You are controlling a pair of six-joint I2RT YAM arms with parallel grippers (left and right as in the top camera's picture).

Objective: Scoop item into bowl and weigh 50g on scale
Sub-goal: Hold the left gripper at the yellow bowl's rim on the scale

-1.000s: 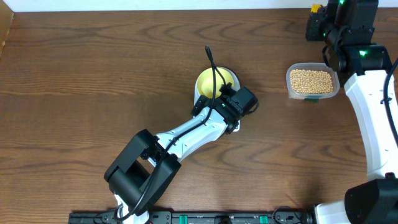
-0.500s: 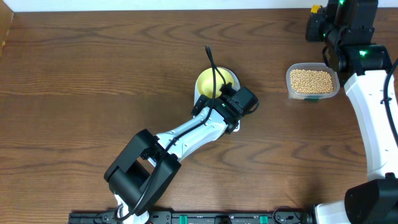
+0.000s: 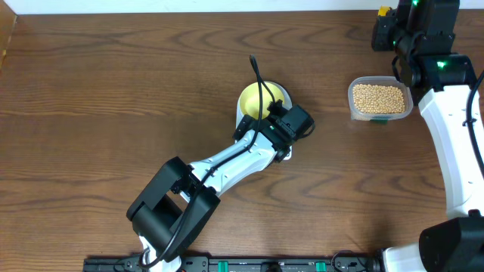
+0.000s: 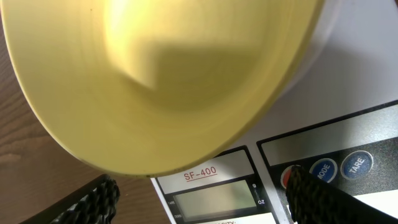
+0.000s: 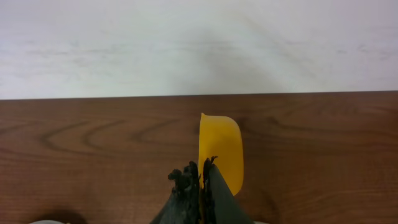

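Note:
The pale-yellow bowl (image 4: pixel 168 81) stands on the white scale (image 4: pixel 348 81); the part of its inside that shows holds no beans. My left gripper (image 4: pixel 202 202) hovers open just over the scale's display (image 4: pixel 214 198), one finger (image 4: pixel 93 199) off the scale's edge, the other by the coloured buttons (image 4: pixel 339 169). From overhead the bowl (image 3: pixel 253 98) shows beside the left gripper (image 3: pixel 290 123). The beans (image 3: pixel 378 97) fill a clear tub. At the far right corner my right gripper (image 5: pixel 202 171) is shut on a yellow scoop (image 5: pixel 222 146), held on edge above the table.
The clear tub (image 3: pixel 355 112) stands right of the bowl, just below the right arm (image 3: pixel 454 113). The left arm (image 3: pixel 219 166) stretches diagonally from the front edge to the scale. A white wall (image 5: pixel 199 43) rises beyond the table's far edge.

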